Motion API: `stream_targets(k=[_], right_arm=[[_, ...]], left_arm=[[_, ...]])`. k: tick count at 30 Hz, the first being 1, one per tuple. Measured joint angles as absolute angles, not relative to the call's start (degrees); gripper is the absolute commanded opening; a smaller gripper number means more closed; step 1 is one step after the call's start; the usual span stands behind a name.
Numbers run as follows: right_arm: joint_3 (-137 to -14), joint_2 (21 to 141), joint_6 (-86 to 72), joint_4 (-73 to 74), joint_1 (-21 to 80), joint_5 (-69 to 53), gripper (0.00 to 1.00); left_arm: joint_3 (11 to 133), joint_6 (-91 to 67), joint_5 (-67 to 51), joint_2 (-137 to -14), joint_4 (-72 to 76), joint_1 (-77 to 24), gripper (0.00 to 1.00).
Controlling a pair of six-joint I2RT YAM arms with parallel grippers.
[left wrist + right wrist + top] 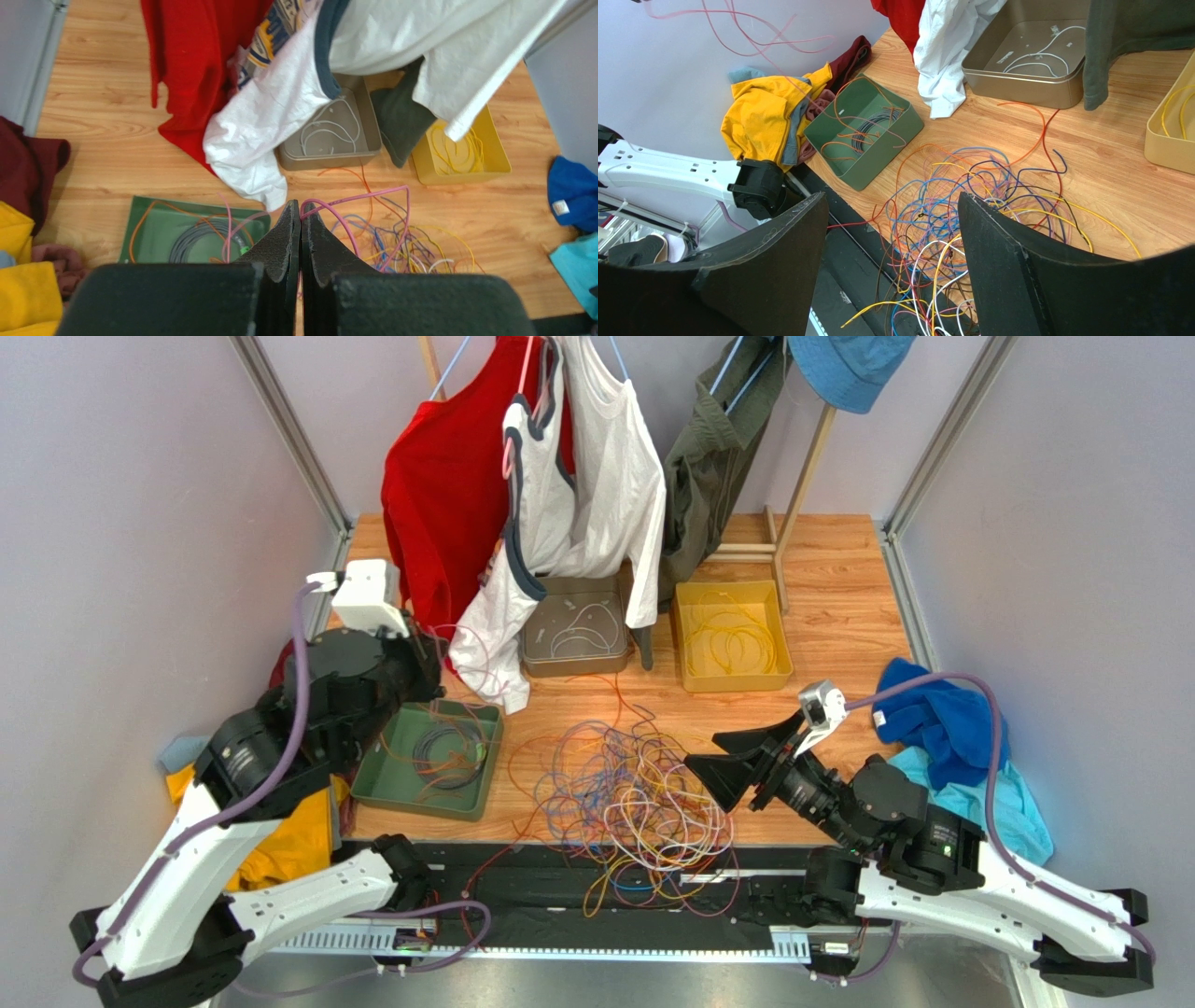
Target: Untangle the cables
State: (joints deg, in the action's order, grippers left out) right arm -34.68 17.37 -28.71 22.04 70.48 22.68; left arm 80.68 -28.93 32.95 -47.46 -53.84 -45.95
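The cables (631, 798) lie in a loose many-coloured snarl at the near middle of the wooden table, some hanging over its front edge. They also show in the right wrist view (962, 203) and the left wrist view (414, 241). My left gripper (300, 208) is shut on a pink cable (365, 196) and holds it raised above the green tray (151, 238); the cable hangs in loose loops, clear of the snarl. In the top view my left gripper (421, 669) is at the left. My right gripper (709, 773) is open and empty just right of the snarl, its jaws (892, 203) framing the wires.
The green tray (421, 809) holds coiled grey and orange wire. A grey tray (575, 668) with white wires and a yellow tray (730, 682) with yellow wires stand behind. Hanging clothes (561, 490) drape over the back. Yellow cloth (288, 847) lies left, blue cloth (940, 721) right.
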Motion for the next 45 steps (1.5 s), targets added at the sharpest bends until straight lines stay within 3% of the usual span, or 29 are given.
stream_targets(k=[15,31,45], right_arm=[[-34.06,17.34,-28.71,21.80,70.48,22.90,0.71],[-31.73,13.67,-30.26,23.92,70.48,22.96,0.71],[-30.68,14.76,-30.20,24.56,70.48,23.57,0.71]], left_arm=[[85.34,-28.69,37.91,-46.98,-60.25,-35.24,0.00],[56.66,-33.39,16.67,-48.66,-46.50,-16.25,0.00],[43.13,-43.07,14.33,-40.75,-41.06,-12.91,0.00]])
